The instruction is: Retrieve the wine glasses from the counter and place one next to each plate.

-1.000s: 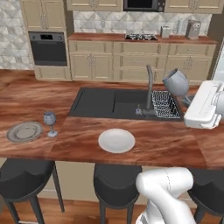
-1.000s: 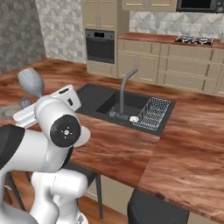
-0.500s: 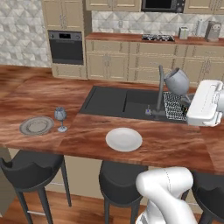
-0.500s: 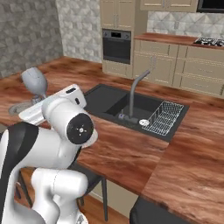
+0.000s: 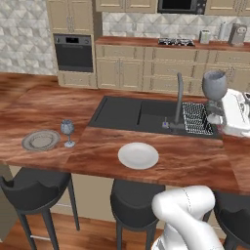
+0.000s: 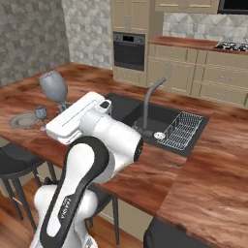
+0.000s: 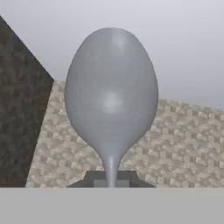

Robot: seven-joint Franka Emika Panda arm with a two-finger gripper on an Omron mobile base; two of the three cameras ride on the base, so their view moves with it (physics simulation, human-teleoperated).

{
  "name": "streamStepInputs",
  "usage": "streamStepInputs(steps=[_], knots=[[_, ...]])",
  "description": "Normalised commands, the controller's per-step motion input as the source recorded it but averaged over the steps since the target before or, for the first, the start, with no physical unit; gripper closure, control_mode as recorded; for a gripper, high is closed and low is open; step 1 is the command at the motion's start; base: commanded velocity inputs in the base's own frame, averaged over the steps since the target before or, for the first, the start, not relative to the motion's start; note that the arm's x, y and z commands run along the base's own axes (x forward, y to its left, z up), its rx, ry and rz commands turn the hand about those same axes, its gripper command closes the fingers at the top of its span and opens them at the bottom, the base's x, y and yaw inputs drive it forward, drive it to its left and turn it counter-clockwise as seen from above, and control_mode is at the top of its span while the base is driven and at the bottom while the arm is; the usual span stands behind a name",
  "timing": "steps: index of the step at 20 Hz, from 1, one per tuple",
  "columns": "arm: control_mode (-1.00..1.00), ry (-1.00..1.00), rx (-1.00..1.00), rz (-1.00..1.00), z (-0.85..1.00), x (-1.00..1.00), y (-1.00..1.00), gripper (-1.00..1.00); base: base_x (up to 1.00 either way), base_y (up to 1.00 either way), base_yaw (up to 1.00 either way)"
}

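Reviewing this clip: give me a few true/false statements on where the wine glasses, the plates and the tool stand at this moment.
1. A wine glass stands beside the grey plate. True.
2. The tool is open and holds nothing. False: it is shut on the second wine glass, gripping the stem.
3. A glass already stands next to the white plate. False: no glass stands by it.
4. The held glass is upright above the counter. True.
5. The white plate lies in the sink. False: it lies on the counter in front of the sink.

Wine glass held upright above counter, second glass beside grey plate
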Motion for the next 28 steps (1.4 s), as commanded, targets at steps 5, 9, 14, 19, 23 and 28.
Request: streamStepInputs(steps=[5, 9, 14, 19, 23, 28], knots=[[-1.0, -0.29, 0.77, 0.62, -0.18, 0.12, -0.01, 1.0, 0.0, 0.0, 0.0], [-1.0, -0.18, 0.7, 0.55, -0.43, 0.38, 0.07, 1.0, 0.0, 0.0, 0.0], [-1.0, -0.07, 0.2, 0.22, -0.13, 0.32, -0.02, 1.0, 0.0, 0.0, 0.0], [-1.0, 0.15, -0.24, -0.13, 0.0, 0.04, -0.41, 1.0, 0.0, 0.0, 0.0], [-1.0, 0.28, -0.4, -0.31, -0.03, 0.05, -0.71, 1.0, 0.0, 0.0, 0.0], [-1.0, 0.32, -0.26, -0.3, -0.11, 0.15, -0.79, 1.0, 0.0, 0.0, 0.0]])
